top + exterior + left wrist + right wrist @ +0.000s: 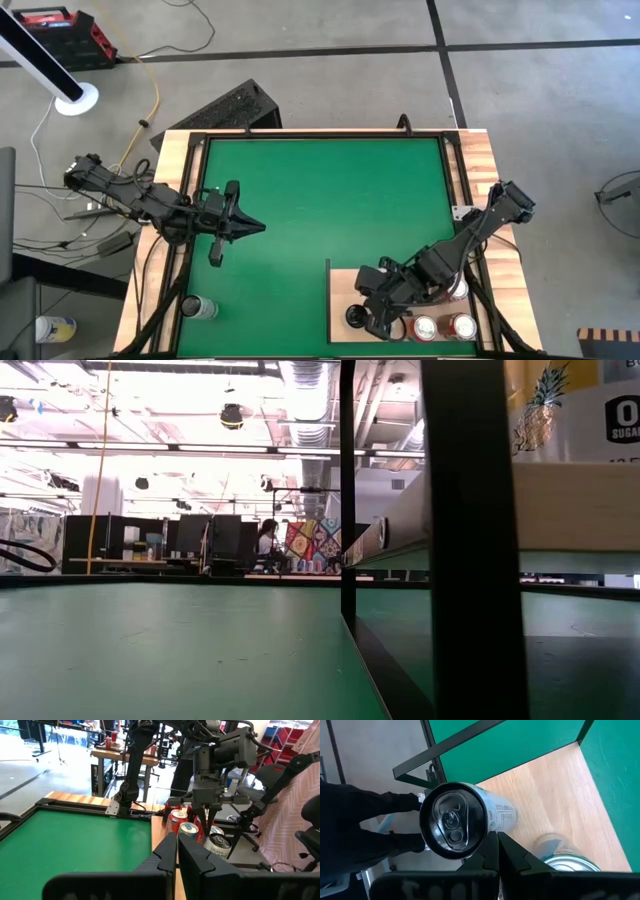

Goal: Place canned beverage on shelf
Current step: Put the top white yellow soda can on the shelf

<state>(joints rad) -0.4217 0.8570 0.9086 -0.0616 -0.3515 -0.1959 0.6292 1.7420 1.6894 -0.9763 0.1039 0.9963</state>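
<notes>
The shelf [343, 290] is a pale wood panel raised on a black frame above the green mat's near right corner; it also shows in the right wrist view [555, 795]. A black-topped can [452, 827] with a pale body stands upright on it [357, 317]. My right gripper [497, 851] is shut, above the shelf right beside this can. Several other cans [443, 326] stand on the shelf's right part. One silver can [200, 307] stands on the mat near its near left corner. My left gripper [250, 226] is shut and empty over the mat's left side. My right gripper's shut fingertips [490, 847] stand right at the rim [481, 842] of the black-topped can, coming from above. I cannot tell whether they touch it. The can stands upright on the shelf.
A black frame [320, 135] and wooden planks [170, 190] edge the green mat [330, 200]. A dark post [470, 540] stands close in the low view. Another can [567, 861] stands close to my right gripper. A person [266, 545] sits far off in the room.
</notes>
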